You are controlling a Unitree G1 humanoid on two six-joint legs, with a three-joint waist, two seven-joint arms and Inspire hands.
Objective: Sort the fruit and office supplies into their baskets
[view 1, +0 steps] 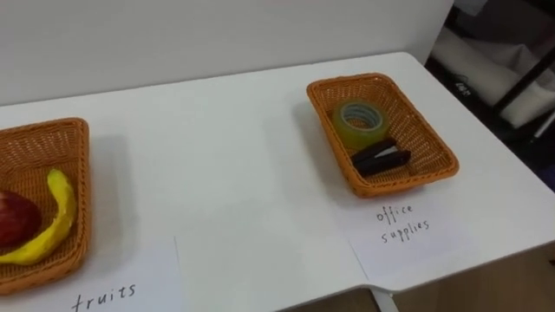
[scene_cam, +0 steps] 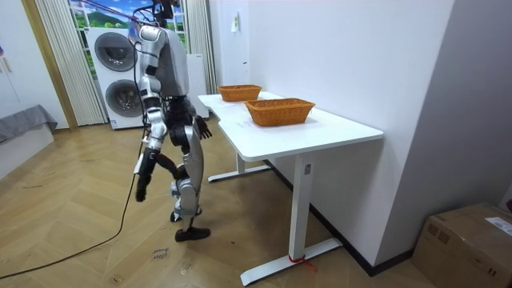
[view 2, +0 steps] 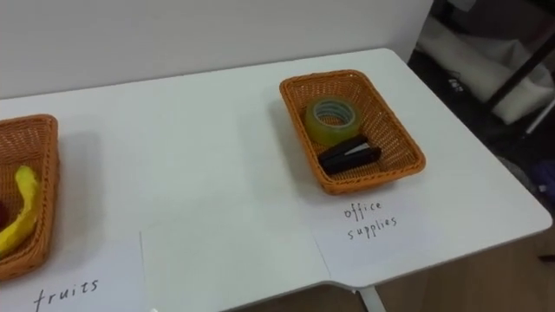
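Observation:
Two wicker baskets stand on the white table (view 1: 234,165). The left basket (view 1: 76,165) holds a yellow banana (view 1: 54,225) and a red apple (view 1: 16,217). In the right basket (view 1: 434,147) lie a roll of clear tape (view 1: 360,123) and a black stapler (view 1: 381,159). In the room view I stand beside the table's long edge with both feet on the floor. My right hand (scene_cam: 142,190) hangs low behind me, and my left hand (scene_cam: 204,128) is near the table edge. Both baskets (scene_cam: 279,110) sit on the tabletop there.
A handwritten paper label (view 1: 403,224) lies in front of the right basket, and another (view 1: 104,295) before the left one. The table's right end drops off near dark furniture (view 1: 512,61). Washing machines (scene_cam: 120,72) stand behind me; a cardboard box (scene_cam: 468,240) is on the floor.

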